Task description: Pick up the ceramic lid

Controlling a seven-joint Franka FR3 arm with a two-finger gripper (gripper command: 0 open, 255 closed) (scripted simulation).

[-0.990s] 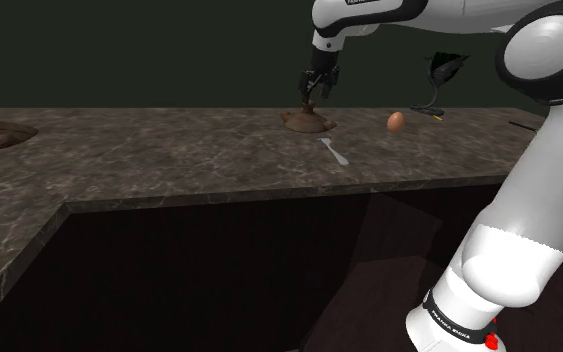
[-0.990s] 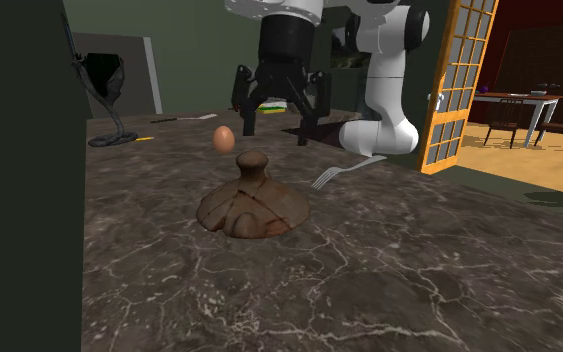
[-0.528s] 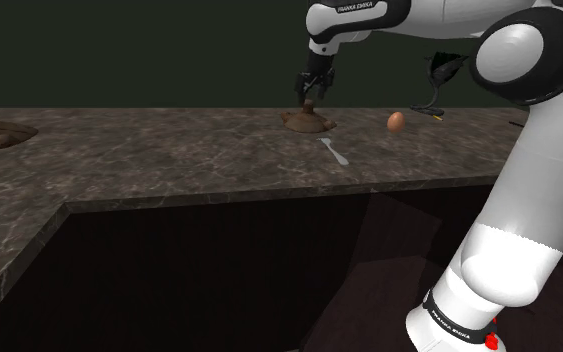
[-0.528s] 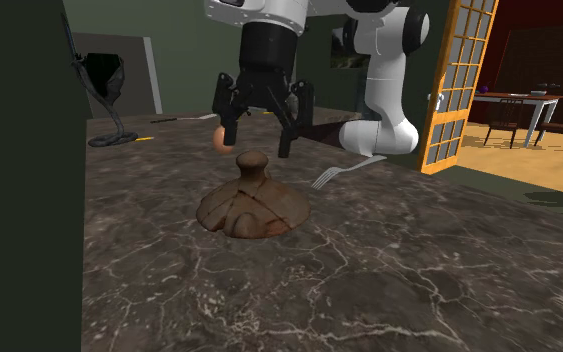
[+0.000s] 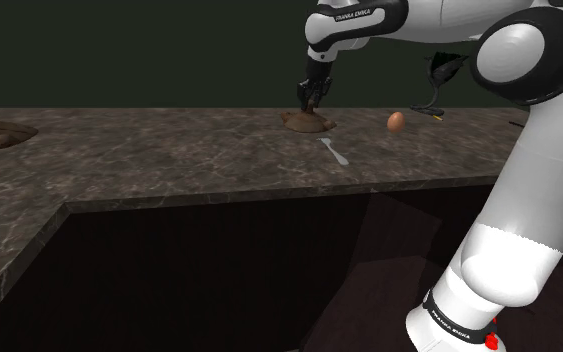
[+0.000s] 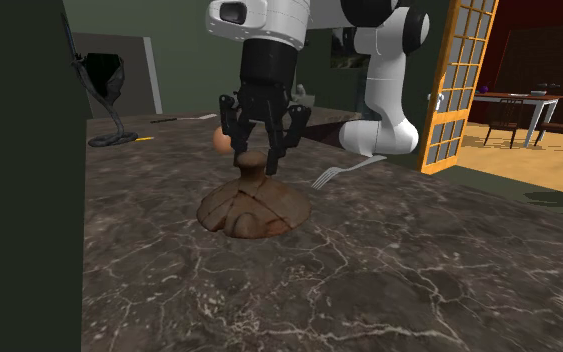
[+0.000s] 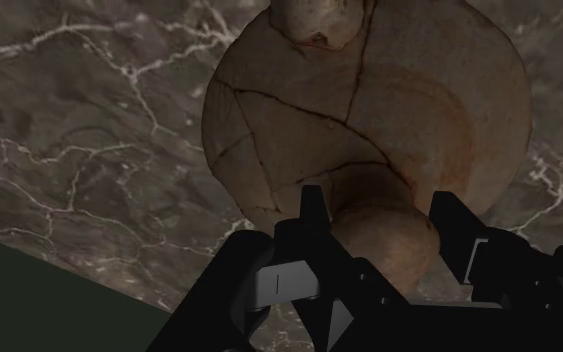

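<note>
1. Nearest in the second exterior view lies a bare stretch of the dark, white-veined stone surface [image 6: 299, 290].
2. Just beyond it sits the lid [image 6: 254, 210], a low brown dome crossed by crack-like lines. It lies flat on the surface, with a rounded knob [image 6: 253, 160] standing upright at its middle.
3. The gripper [image 6: 254, 166] hangs straight down over that knob. Its fingers [image 7: 314, 215] are parted narrowly, one on each side of the knob and close against it. In the wrist view the knob nearly fills the gap between them. I cannot tell whether the pads press on it yet, and the lid is not lifted.
4. The lid should handle as a rigid, brittle piece, fairly heavy for its bulk and probably smooth enough to slip.
   - The knob is the place to take hold, since the dome looks too broad and shallow for the jaws.
   - Closing just under the knob's widest part would keep the bulb from sliding out.
   - The weight hangs centred beneath the knob, so a straight lift should bring little tilt.
   - A drop onto stone could chip the lid.
5. Farther back, an egg [image 6: 218, 140] rests just behind the gripper, toward the second exterior view's left. A fork [image 6: 337, 174] lies apart from the lid, toward that view's right.
6. Farthest off are a black cabled object [image 6: 104, 80] at the far left, the arm's white lower links [image 6: 381, 125], and an orange-framed glazed door [image 6: 459, 85] at the right.
</note>
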